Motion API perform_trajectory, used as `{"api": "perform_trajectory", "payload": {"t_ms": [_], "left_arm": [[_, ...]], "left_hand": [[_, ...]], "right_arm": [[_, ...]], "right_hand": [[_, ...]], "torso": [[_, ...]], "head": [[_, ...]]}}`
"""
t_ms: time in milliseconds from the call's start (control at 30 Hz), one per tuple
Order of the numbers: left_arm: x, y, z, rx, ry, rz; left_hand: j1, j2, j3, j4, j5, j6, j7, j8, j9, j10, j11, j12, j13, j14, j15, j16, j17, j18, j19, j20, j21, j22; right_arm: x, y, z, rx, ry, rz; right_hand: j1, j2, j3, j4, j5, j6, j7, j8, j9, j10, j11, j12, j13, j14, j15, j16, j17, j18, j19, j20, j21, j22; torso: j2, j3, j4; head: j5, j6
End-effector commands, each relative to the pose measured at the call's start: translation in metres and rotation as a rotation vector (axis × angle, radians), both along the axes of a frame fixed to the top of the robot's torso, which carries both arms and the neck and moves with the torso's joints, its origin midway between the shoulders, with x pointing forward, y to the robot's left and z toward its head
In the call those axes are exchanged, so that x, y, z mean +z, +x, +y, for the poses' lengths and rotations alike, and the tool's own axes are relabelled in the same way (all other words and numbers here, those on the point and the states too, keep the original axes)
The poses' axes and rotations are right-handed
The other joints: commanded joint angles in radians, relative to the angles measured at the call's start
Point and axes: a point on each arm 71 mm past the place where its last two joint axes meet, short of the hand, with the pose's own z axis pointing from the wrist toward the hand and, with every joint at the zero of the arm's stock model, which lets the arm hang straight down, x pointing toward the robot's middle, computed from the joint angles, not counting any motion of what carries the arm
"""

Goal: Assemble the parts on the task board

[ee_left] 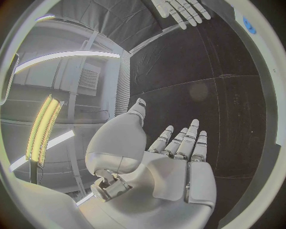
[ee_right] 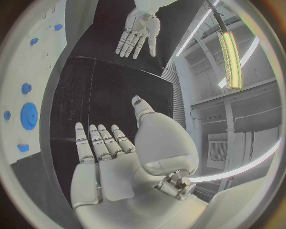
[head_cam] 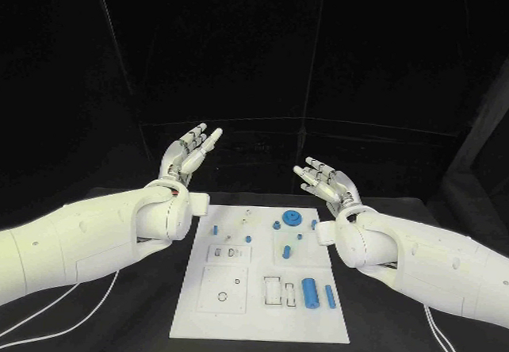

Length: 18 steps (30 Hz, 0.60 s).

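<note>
Table [head_cam: 110, 311]: black, carrying the white task board [head_cam: 259, 319] at its middle, between the two arms.
Left hand [head_cam: 190, 155]: raised above the board's far left corner, fingers straight and apart, holding nothing; its wrist view shows the palm against the dark enclosure wall.
Right hand [head_cam: 326, 181]: raised beyond the board's far right corner, fingers spread, holding nothing.
Parts: blue gear [head_cam: 291, 219] near the board's far edge; blue cylinder [head_cam: 309, 292] and slimmer blue peg [head_cam: 330, 296] side by side near the right edge.
Right wrist view: shows the gear's toothed rim, with small blue pieces around it.
</note>
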Motion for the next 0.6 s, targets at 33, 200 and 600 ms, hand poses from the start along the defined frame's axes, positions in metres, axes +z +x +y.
{"api": "perform_trajectory", "payload": {"t_ms": [33, 200, 600], "left_arm": [[0.007, 0.002, -0.003, -0.065, -0.068, -0.070], [0.007, 0.002, -0.003, -0.065, -0.068, -0.070], [0.014, -0.019, 0.008, -0.159, -0.130, -0.069]], "left_hand": [[0.022, 0.003, 0.002, 0.007, 0.006, 0.009, 0.156, 0.005, 0.001, 0.003, 0.009, 0.005, 0.002, 0.012, 0.005, 0.005, 0.002, 0.021, 0.002, 0.008, 0.004, 0.001], [0.031, 0.004, 0.005, 0.003, 0.006, 0.029, 0.157, 0.009, 0.004, 0.027, 0.015, 0.009, 0.004, 0.037, 0.009, 0.024, 0.008, 0.016, 0.005, 0.009, 0.006, 0.003], [0.103, 0.016, 0.028, -0.049, 0.006, 0.361, 0.154, 0.071, 0.032, 0.503, -0.011, 0.109, 0.040, 0.328, -0.046, 0.167, 0.045, 0.071, 0.399, 0.004, 0.180, 0.092]], "right_arm": [[-0.002, 0.003, 0.012, 0.184, -0.042, 0.022], [-0.002, 0.006, 0.014, 0.219, -0.059, 0.029], [0.046, 0.035, -0.019, 0.166, -0.717, -0.364]], "right_hand": [[0.175, 0.004, 0.036, -0.124, -0.028, 0.367, 0.097, 0.068, 0.035, 0.456, 0.009, 0.088, 0.032, 0.484, -0.008, 0.103, 0.033, 0.100, 0.357, 0.006, 0.114, 0.046], [0.186, -0.004, 0.072, -0.167, -0.035, 0.552, 0.073, 0.091, 0.036, 0.584, -0.030, 0.099, 0.022, 0.637, -0.054, 0.118, 0.026, 0.113, 0.477, -0.024, 0.161, 0.051], [0.172, -0.046, 0.155, -0.233, -0.023, 0.652, 0.054, 0.069, 0.030, 0.728, -0.072, 0.061, 0.024, 0.894, -0.134, 0.153, 0.052, 0.110, 0.666, -0.115, 0.275, 0.088]], "torso": [[0.000, 0.0000, -0.0001], [0.000, 0.0000, -0.0001], [0.068, -0.0026, 0.0151]], "head": [[0.000, 0.000], [0.000, 0.000], [-0.016, 0.017]]}}
